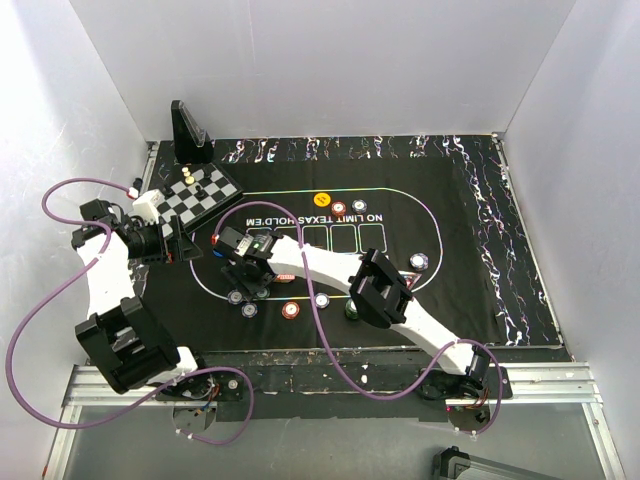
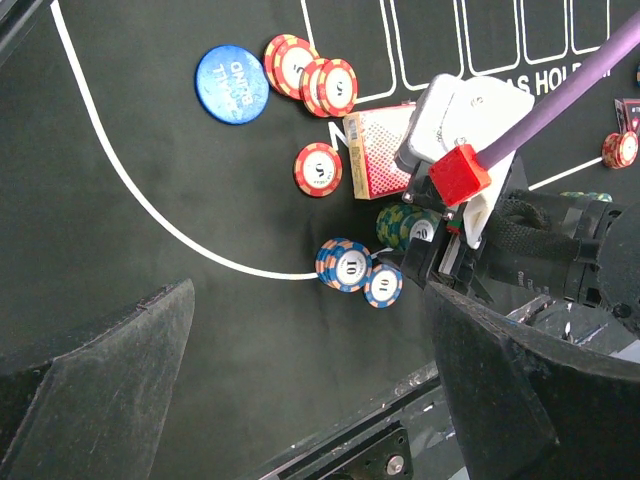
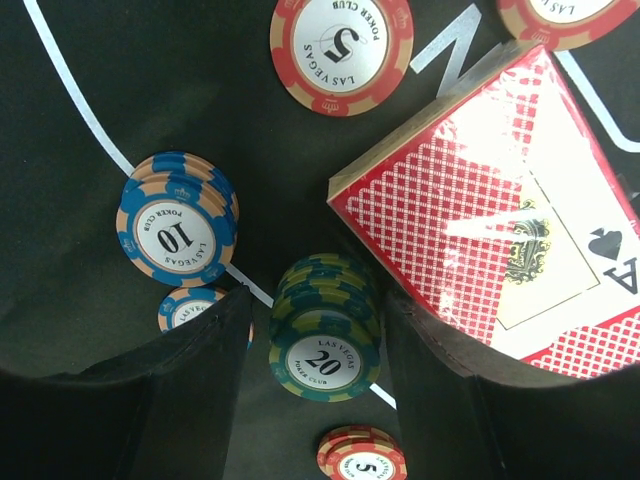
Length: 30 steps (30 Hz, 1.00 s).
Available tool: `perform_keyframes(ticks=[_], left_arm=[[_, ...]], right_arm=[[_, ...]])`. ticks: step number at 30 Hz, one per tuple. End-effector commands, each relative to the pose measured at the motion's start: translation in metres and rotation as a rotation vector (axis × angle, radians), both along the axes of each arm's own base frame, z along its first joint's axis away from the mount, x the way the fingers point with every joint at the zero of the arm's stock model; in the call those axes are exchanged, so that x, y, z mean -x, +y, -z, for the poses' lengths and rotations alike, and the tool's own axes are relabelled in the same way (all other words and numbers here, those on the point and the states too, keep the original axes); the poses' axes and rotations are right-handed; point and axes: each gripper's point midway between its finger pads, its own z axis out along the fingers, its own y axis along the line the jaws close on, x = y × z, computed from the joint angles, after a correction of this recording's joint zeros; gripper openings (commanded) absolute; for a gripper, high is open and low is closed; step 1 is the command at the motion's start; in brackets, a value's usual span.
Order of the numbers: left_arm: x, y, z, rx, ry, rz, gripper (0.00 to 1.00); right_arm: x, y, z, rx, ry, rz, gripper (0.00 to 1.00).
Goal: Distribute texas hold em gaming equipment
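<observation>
Fingers (image 3: 200, 400) of the right gripper (image 3: 318, 310) stand on either side of a stack of green-and-yellow round poker chips (image 3: 325, 345) marked 20; the grip is released, since a dark sliver shows between the left finger and the stack, which sits on the black felt poker mat (image 1: 450, 200); just beside the right finger, ahead and to its right, lies a red-patterned pack of playing cards (image 3: 480, 210) in clear wrap; ahead and left of the left finger sits a stack of blue-and-tan chips (image 3: 175, 235) marked 10, and a single blue chip (image 3: 190, 308) is partly hidden by that finger; farther ahead lies a single red chip (image 3: 342, 45) marked 5, and behind the green stack, between the fingers, a small red stack (image 3: 362, 455). The left gripper (image 2: 310, 300) is spread wide with nothing between its fingers; well ahead of it and to its left lies a blue round disc (image 2: 232, 84), with three overlapping red chips (image 2: 312, 78) just right of that disc.
</observation>
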Motion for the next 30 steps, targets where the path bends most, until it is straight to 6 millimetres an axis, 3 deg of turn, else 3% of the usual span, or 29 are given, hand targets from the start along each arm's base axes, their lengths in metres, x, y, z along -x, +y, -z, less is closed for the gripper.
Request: perform_keyframes(ticks=[1,6,8,11,13,15,16,18,20,25,30], left_arm=[[0.002,-0.004,-0.013,0.0,-0.053,0.015,1.0],[0.002,-0.004,-0.017,-0.006,-0.062,0.015,1.0],[0.002,-0.005,-0.018,-0.001,-0.065,0.017,1.0],[0.002,-0.006,-0.02,0.012,-0.065,0.018,1.0],[0.002,-0.007,-0.02,0.019,-0.063,0.022,1.0],[0.002,-0.008,-0.02,0.023,-0.06,0.023,1.0],[0.002,-0.008,-0.021,0.021,-0.066,0.023,1.0],[0.002,-0.007,-0.021,0.021,-0.068,0.022,1.0],[0.002,-0.008,-0.022,0.019,-0.073,0.026,1.0],[0.002,-0.007,-0.02,0.015,-0.066,0.028,1.0],[0.0,-0.006,-0.02,0.02,-0.067,0.028,1.0]], right_arm=[[-0.016,0.005,-0.058,-0.101,-0.099,0.014,0.64],[-0.019,-0.007,-0.139,-0.195,-0.178,0.013,0.64],[-0.014,-0.018,-0.162,-0.223,-0.195,0.025,0.64],[-0.011,-0.05,-0.172,-0.203,-0.221,0.084,0.64],[-0.007,-0.077,-0.165,-0.156,-0.227,0.127,0.67],[0.0,-0.112,-0.135,-0.064,-0.199,0.173,0.71],[0.001,-0.121,-0.135,-0.07,-0.191,0.2,0.73],[0.01,-0.152,-0.104,-0.002,-0.141,0.243,0.75],[0.014,-0.174,-0.088,0.026,-0.113,0.288,0.76],[0.02,-0.207,-0.075,0.057,-0.089,0.371,0.79],[0.022,-0.22,-0.072,0.056,-0.075,0.418,0.8]])
